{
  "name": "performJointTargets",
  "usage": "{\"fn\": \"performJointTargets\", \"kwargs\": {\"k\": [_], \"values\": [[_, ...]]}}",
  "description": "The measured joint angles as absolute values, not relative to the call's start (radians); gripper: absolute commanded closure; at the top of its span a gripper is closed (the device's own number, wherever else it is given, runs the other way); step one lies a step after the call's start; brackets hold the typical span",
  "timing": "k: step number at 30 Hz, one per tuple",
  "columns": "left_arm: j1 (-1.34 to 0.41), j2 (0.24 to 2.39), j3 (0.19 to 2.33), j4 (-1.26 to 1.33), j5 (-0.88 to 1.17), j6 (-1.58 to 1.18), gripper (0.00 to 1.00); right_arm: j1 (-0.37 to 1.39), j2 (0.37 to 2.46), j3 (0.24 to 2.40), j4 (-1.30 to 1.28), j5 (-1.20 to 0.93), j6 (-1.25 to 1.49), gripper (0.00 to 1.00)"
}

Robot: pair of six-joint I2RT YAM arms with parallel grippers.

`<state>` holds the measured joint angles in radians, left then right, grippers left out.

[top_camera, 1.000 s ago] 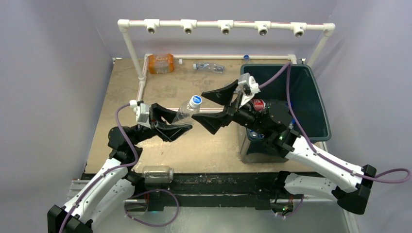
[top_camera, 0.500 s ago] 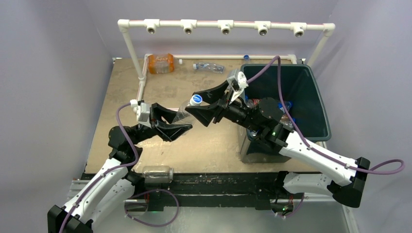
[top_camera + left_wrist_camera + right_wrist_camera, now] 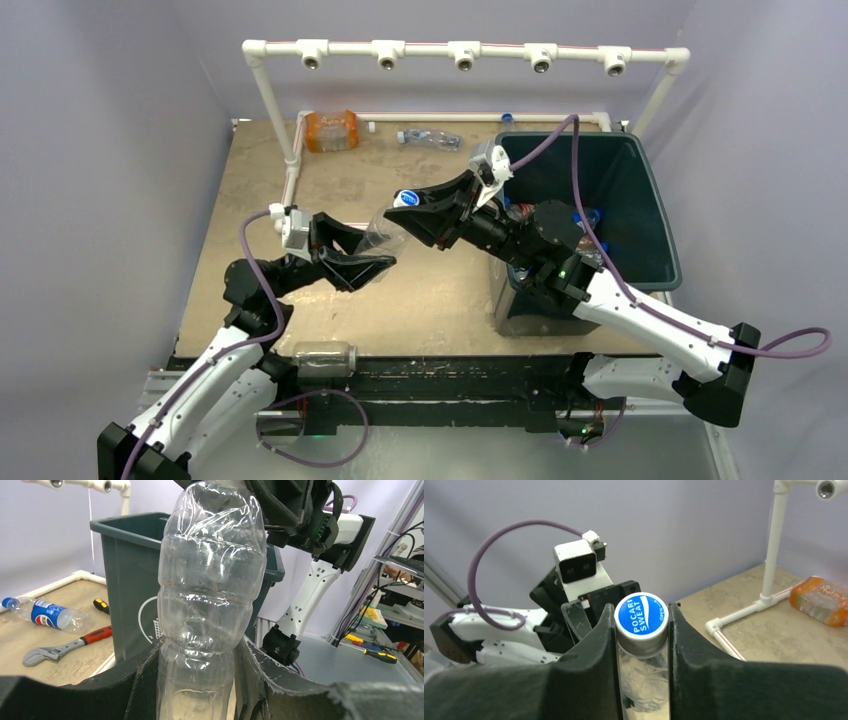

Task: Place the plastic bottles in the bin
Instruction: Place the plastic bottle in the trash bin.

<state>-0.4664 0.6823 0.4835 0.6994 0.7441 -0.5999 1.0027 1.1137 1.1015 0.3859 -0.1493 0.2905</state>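
Observation:
A clear plastic bottle hangs in the air between my two arms, left of the dark green bin. My left gripper is shut on its lower body, and the crinkled body rises out from between the fingers. My right gripper is shut on its top end, both fingers pressed against the blue cap. An orange bottle and a clear blue-labelled bottle lie at the far edge of the table. My right arm hides much of the bin's inside.
A white pipe frame stands along the back and left of the table. A red-handled wrench and a yellow-and-black screwdriver lie beside the bin. Another clear bottle rests at the near table edge.
My right gripper moved slightly at the bottle's top and closed on the cap. The left gripper kept its hold and stayed in place.

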Motion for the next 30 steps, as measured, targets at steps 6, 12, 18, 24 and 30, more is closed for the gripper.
{"fn": "performJointTargets", "kwargs": {"k": [6, 12, 18, 24, 30], "values": [[-0.473, 0.679, 0.49, 0.64, 0.743, -0.577, 0.09, 1.0, 1.118, 1.102, 0.379, -0.149, 0.293, 1.0], [-0.474, 0.661, 0.505, 0.541, 0.691, -0.546, 0.01, 1.001, 1.106, 1.102, 0.358, -0.149, 0.29, 1.0], [-0.474, 0.603, 0.505, 0.492, 0.606, -0.52, 0.01, 1.001, 1.074, 1.119, 0.303, -0.095, 0.262, 1.0], [-0.474, 0.543, 0.505, 0.477, 0.514, -0.495, 0.01, 1.001, 1.046, 1.348, 0.138, 0.05, 0.148, 1.0], [-0.474, 0.523, 0.505, 0.446, 0.462, -0.466, 0.01, 1.001, 0.964, 1.571, 0.062, 0.352, 0.008, 1.0]]}}
